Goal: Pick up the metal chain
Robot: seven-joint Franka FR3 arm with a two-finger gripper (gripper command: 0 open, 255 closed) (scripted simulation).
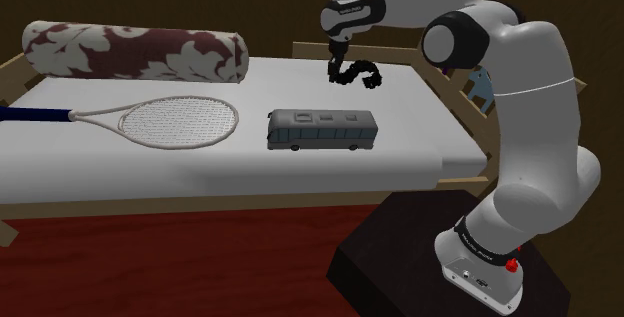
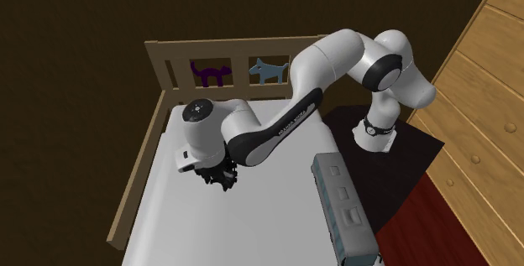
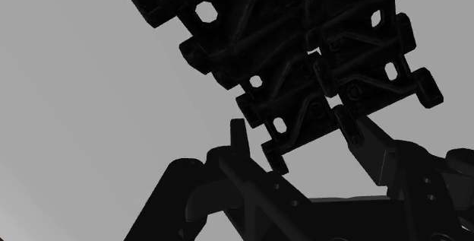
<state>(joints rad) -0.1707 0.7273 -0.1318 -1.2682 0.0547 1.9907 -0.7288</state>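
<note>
1. Step in hand, as I judge it: closing on the chain. Best practice is to keep the link centred, close until both sides bear on it, then lift straight and slowly, since the loose tail is likely to swing or drag.
2. The hand (image 3: 300, 137) is released and moderately open. Its fingers (image 3: 238, 134) straddle the end link. One side looks close to touching and a sliver of gap shows on the other, so nothing is gripped yet.
3. The black chain (image 3: 304, 57) lies curled on the white mattress (image 1: 200, 165), directly under the hand at the arm's end of the bed (near the slatted rail).
4. Well apart along the bed sit a grey toy bus (image 1: 322, 130), a tennis racket (image 1: 175, 120) and a patterned bolster (image 1: 135, 53). None obstructs the lift.
</note>
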